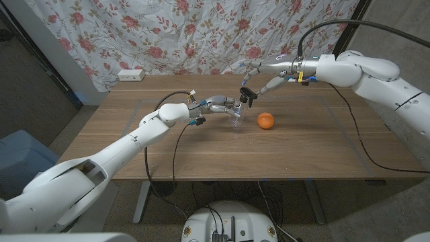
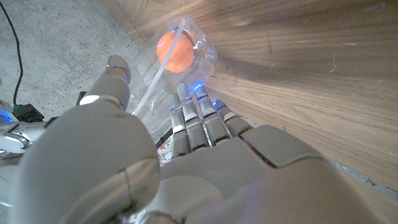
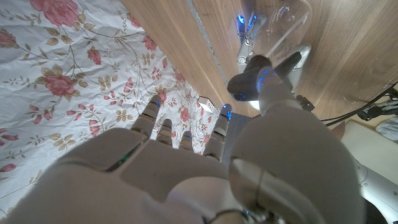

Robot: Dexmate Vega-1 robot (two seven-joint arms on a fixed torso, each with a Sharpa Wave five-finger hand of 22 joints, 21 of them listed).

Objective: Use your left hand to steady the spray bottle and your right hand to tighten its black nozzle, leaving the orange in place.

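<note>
A clear spray bottle [image 1: 238, 119] stands near the middle of the wooden table [image 1: 201, 154], topped by its black nozzle [image 1: 247, 96]. My left hand [image 1: 222, 105] grips the bottle's upper body from the left. In the left wrist view its fingers [image 2: 199, 121] wrap the clear bottle [image 2: 196, 59], and the orange [image 2: 174, 51] shows through the plastic. The orange [image 1: 266, 120] lies on the table just right of the bottle. My right hand [image 1: 263, 72] hovers above and to the right of the nozzle with its fingers spread. Its thumb [image 3: 249, 84] is near the bottle [image 3: 289, 25], holding nothing.
A white power strip [image 1: 131, 74] lies at the table's back left edge, in front of a floral curtain [image 1: 201, 27]. Black cables [image 1: 176, 151] trail from both arms across the table. A blue object [image 1: 20, 154] stands beside the table's left side.
</note>
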